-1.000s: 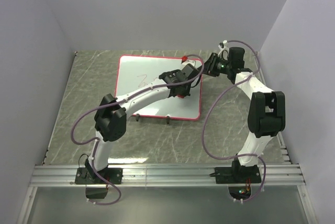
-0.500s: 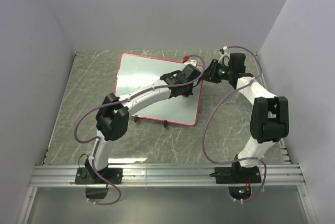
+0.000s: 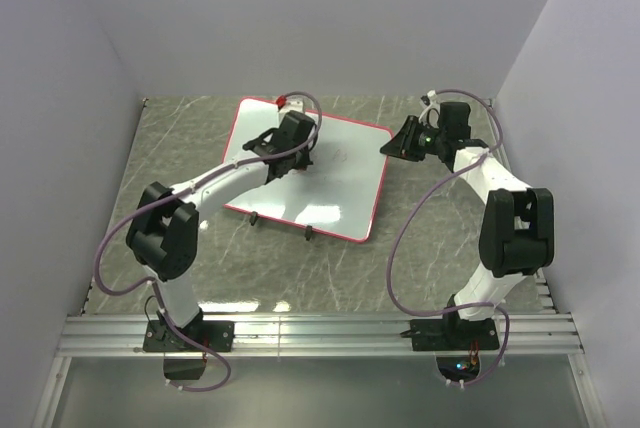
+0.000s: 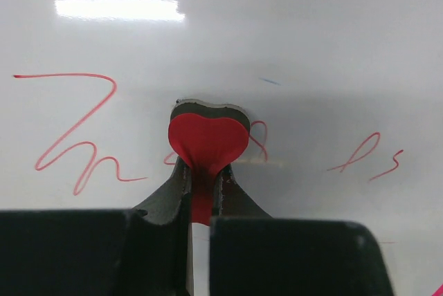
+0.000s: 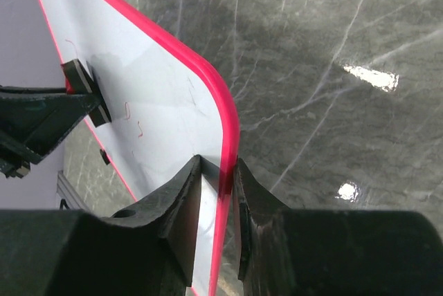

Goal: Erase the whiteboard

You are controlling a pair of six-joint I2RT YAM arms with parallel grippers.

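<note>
Left gripper (image 4: 202,180) is clamped on a red heart-shaped eraser (image 4: 209,140), which sits against the whiteboard (image 3: 335,188) among red scribbles (image 4: 76,151). Note that your right gripper (image 5: 219,175) pinches the board's red-framed edge near its far right corner. You will find the whiteboard propped up askew, at a slant, above the marble table (image 3: 430,248).

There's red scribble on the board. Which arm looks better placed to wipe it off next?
Left. Its jaws hold a red eraser against the board, amid the scribbles. The right jaws are clamped on the board's edge, apparently steadying it.
</note>
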